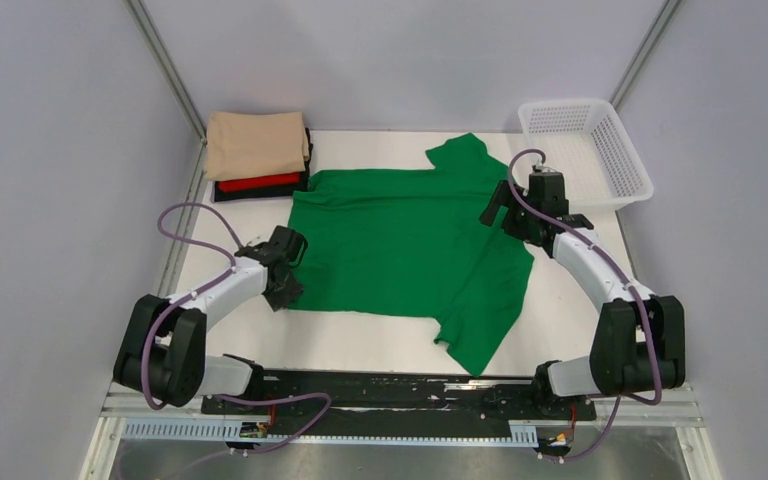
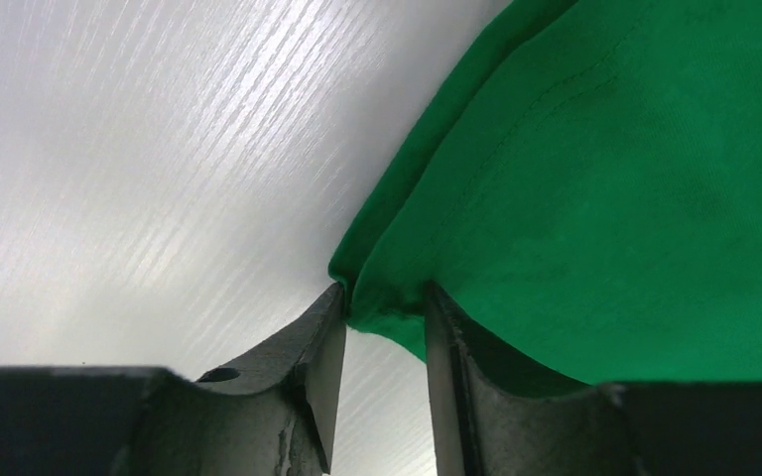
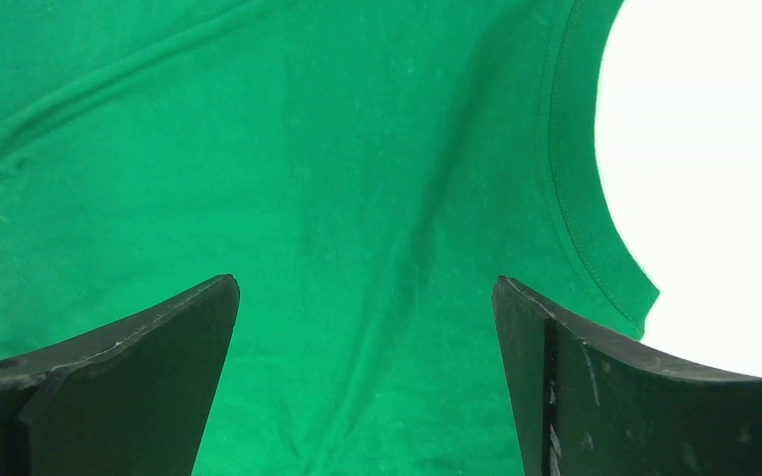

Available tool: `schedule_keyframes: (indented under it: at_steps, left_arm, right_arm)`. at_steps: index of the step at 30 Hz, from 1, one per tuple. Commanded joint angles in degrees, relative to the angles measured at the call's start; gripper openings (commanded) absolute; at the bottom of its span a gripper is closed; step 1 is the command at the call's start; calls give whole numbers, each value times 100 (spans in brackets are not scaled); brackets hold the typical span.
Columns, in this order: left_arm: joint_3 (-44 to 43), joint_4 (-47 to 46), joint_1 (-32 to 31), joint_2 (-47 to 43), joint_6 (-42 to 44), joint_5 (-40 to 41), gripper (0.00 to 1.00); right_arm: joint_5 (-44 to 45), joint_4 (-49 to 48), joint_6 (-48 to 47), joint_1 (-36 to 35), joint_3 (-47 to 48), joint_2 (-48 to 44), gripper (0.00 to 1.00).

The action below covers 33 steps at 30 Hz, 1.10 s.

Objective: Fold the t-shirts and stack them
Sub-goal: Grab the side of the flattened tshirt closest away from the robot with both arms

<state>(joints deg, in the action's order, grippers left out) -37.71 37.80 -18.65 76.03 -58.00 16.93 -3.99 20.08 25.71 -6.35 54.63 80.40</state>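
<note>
Green t-shirt [image 1: 400,240] spread flat, white basket [image 1: 560,103] beyond its far-right sleeve, left gripper [image 2: 385,307] pinching its near-left hem corner, right gripper [image 3: 365,297] spread wide over its collar, folded shirt stack [image 1: 257,150] off its far-left corner.

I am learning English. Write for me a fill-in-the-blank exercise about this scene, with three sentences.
The spread t-shirt is coloured ____. In the stack, the beige t-shirt lies directly on the ____ one. Above the spread t-shirt, the right gripper is ____.
Missing words: green; red; open.
</note>
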Motion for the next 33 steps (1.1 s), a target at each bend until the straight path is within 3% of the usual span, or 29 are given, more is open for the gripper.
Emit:
schedule_keyframes:
  at_steps: [1, 4, 5, 7, 11, 16, 21, 27, 33]
  left_arm:
    - [26, -661, 12, 347, -68, 102, 34]
    - [-18, -790, 11, 420, 2, 26, 18]
    - [-22, -813, 11, 425, 15, 6, 5]
    - [-12, -863, 11, 407, 41, -34, 0]
    - [-31, -778, 11, 203, 155, -105, 0]
    - [-14, -455, 13, -129, 260, -41, 0]
    - [197, -412, 11, -539, 279, -55, 0]
    - [267, -402, 11, -708, 296, -122, 0]
    - [271, -427, 11, -732, 310, -189, 0]
  right_arm:
    - [162, 127, 115, -12, -106, -340, 100]
    - [196, 268, 139, -8, -203, -518, 100]
    - [178, 340, 139, -14, -239, -584, 100]
    - [64, 571, 47, -39, -280, -731, 100]
    - [551, 1598, 101, -468, -213, -979, 100]
    - [683, 3063, 761, -1491, -305, -1047, 97]
    - [507, 4023, 1529, -2335, -840, -1306, 86]
    - [-448, 3637, 1750, -3087, -1392, -1406, 65]
    - [-624, 2892, 1653, -3565, -1408, -749, 61]
